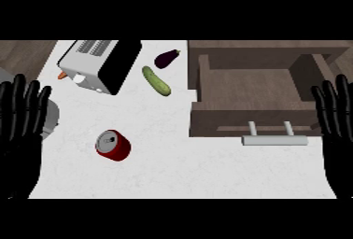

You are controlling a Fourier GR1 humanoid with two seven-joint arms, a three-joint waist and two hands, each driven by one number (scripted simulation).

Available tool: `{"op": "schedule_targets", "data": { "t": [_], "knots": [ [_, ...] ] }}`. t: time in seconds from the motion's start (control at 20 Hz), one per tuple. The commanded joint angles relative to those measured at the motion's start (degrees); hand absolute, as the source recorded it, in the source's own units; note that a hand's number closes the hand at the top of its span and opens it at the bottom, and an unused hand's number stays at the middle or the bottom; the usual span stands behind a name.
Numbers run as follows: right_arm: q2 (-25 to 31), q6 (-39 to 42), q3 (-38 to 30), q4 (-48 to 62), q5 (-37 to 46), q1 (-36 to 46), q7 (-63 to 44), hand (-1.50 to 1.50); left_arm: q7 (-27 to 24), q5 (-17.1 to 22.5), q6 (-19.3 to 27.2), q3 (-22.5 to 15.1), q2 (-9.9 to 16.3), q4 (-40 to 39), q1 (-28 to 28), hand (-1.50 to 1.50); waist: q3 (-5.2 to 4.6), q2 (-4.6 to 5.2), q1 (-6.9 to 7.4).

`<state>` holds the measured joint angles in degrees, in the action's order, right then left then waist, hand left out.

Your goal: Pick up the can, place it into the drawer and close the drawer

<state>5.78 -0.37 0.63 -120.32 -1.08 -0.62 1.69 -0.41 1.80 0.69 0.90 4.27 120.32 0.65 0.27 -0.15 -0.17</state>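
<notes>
A red can (113,144) with a silver top stands on the white counter (179,168), left of centre. The wooden drawer (251,93) is pulled open at the upper right, its inside bare, with a pale bar handle (273,139) on its front. My left hand (19,126) rests open at the view's left edge, fingers up, well left of the can. My right hand (338,126) rests open at the right edge, beside the drawer's right side. Neither hand touches anything.
A toaster (100,63) sits at the back left with a small orange thing (63,74) beside it. A green cucumber (156,80) and a dark aubergine (166,59) lie between the toaster and the drawer. A grey round object (50,119) shows behind my left hand.
</notes>
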Motion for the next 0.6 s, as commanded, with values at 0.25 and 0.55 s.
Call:
{"op": "schedule_targets", "data": {
  "t": [0.25,0.55],
  "knots": [
    [-1.1,0.98,2.98,1.14,0.9,-1.32,-0.38,-1.5,-1.77,17.1,-19.66,-0.59,8.32,0.33,1.79,-1.5,-0.33,0.11,0.32],
    [-0.71,-4.25,-4.39,-2.67,-0.28,-10.14,-13.43,-1.5,16.17,17.24,-16.71,2.73,13.59,0.64,5.64,-1.5,-0.25,-0.01,-0.17]
  ]
}}
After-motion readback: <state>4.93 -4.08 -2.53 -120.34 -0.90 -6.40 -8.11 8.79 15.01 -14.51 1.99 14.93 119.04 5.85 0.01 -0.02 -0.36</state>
